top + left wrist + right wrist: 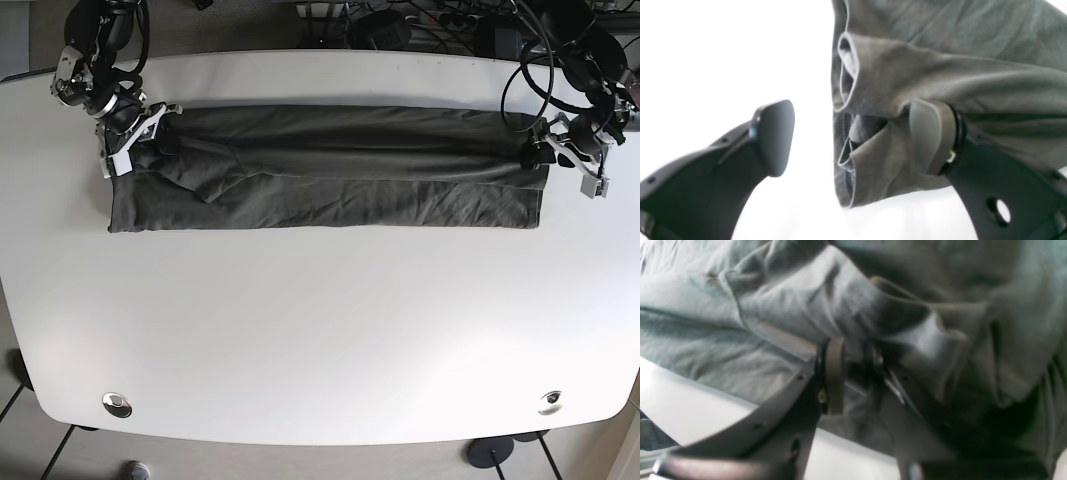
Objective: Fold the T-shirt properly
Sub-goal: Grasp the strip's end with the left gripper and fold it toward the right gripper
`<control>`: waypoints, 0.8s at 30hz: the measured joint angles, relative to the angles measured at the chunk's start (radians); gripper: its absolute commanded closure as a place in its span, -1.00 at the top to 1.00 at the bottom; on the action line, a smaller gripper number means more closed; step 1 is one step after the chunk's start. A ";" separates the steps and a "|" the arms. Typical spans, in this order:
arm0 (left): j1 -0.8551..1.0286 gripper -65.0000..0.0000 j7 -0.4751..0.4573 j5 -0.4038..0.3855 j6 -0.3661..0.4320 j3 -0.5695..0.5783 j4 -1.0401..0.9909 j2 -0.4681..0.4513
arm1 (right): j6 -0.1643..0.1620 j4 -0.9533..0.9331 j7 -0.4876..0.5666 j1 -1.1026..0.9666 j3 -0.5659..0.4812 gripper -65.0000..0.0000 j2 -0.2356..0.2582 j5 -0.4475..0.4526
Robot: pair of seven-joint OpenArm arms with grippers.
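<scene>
The dark T-shirt [330, 170] lies folded lengthwise along the desk's [320, 330] far edge, right gripper [853, 373] clamped on its fabric, left gripper [853, 136] spread open

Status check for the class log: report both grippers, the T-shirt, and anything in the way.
Left gripper open at shirt's end, one finger above the cloth. Right gripper shut on T-shirt. Shirt a long band across table. Nothing in the way.
</scene>
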 measured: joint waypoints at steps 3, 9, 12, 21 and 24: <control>-0.003 0.55 -0.028 -0.019 0.000 0.045 -0.049 -0.002 | 0.000 0.000 0.000 0.001 0.000 -0.68 0.000 0.000; -0.005 -0.83 -0.030 -0.030 0.000 0.133 -0.060 0.004 | 0.000 -0.001 0.000 0.001 0.000 -0.68 0.000 0.000; 0.010 -0.85 0.005 -0.001 0.000 0.134 0.040 0.013 | 0.000 -0.001 0.001 0.001 0.000 -0.68 0.000 0.000; 0.033 -0.84 -0.003 -0.013 0.000 0.478 0.458 0.034 | 0.000 -0.001 0.001 0.000 0.000 -0.68 0.000 0.000; 0.037 -0.84 0.006 0.005 0.000 0.584 0.455 0.112 | 0.000 -0.002 0.000 0.000 0.002 -0.68 -0.003 0.000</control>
